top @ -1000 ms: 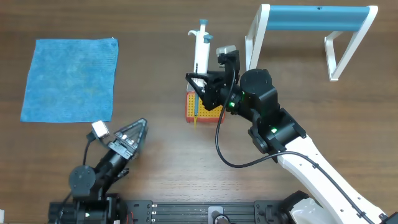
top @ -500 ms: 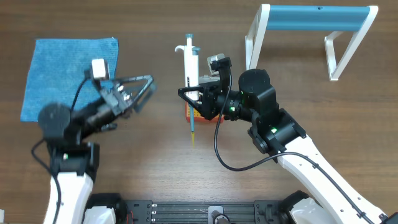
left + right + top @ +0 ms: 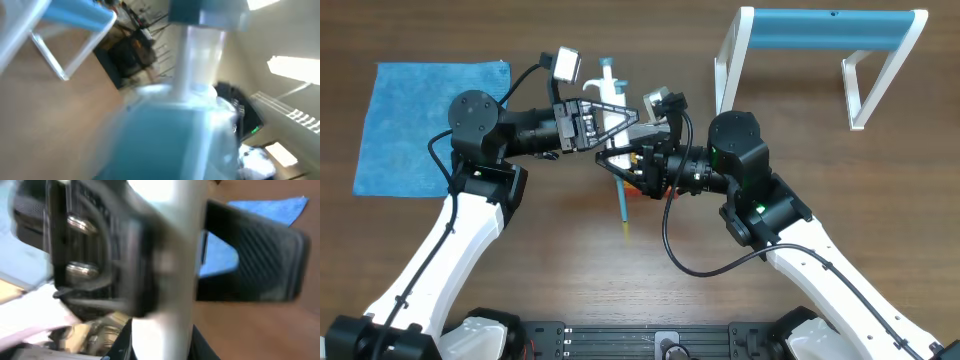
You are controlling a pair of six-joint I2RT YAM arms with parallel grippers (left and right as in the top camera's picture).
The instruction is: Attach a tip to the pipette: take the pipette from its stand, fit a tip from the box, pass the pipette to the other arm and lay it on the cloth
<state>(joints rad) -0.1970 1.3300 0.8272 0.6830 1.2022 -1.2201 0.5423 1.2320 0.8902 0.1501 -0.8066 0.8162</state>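
The white pipette with a blue head hangs nearly upright above the table's middle, and my right gripper is shut on its body. In the right wrist view the white pipette body runs between the black pads. My left gripper has come across from the left and stands open, one finger on each side of the pipette's upper part. The pipette's blue head sits close in front of the left wrist camera. The blue cloth lies flat at the far left.
The white and blue pipette stand is at the back right. The orange tip box is mostly hidden under my right gripper. Bare wooden table stretches in front of the arms and between the cloth and the pipette.
The left arm swung up from the front left and across to the pipette's upper part. The right gripper carried the pipette up and left off the tip box, the tip now on it.
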